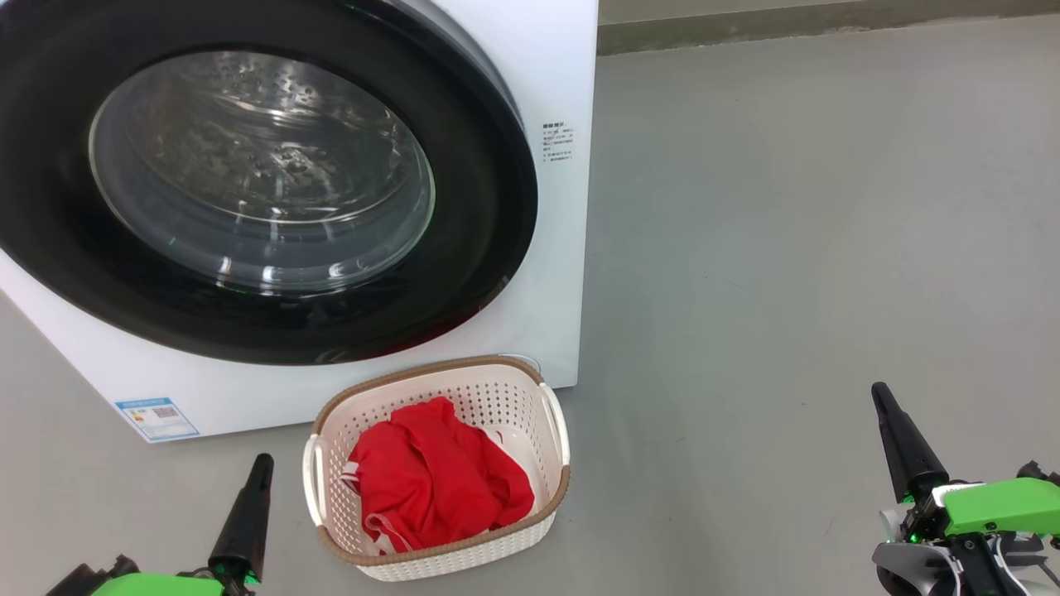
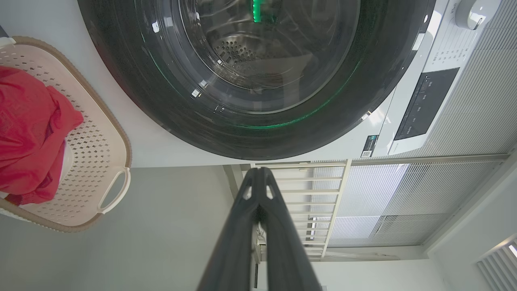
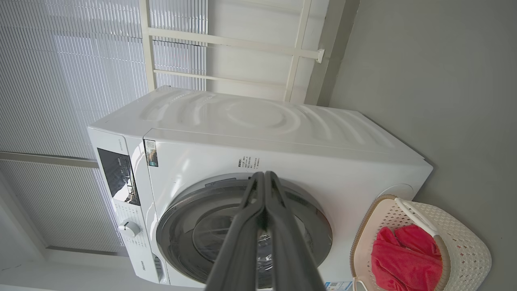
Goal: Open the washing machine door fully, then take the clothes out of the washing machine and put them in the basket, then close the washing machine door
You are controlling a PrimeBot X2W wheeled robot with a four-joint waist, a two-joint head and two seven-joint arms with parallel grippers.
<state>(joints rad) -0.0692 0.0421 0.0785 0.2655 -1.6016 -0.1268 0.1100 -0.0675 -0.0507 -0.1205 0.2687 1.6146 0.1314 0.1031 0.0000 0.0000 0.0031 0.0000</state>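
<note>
The washing machine door [image 1: 248, 207] lies closed against the washing machine [image 1: 555, 83], glass bowl facing out. The basket [image 1: 431, 368] stands on the floor [image 1: 787, 248] just before the machine's lower right corner, handles left and right. Its long axis probably runs that way too, though foreshortening blurs it. The clothes [image 1: 439, 480] lie bunched inside. Bare floor opens rightward. The left gripper [image 1: 262, 460] and right gripper [image 1: 879, 393], fingers pressed together and empty, point up, flanking the basket.

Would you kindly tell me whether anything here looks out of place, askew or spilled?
Nothing stands out: the door sits closed on the machine, the clothes lie wholly inside the upright basket, and the floor shows no spill.
</note>
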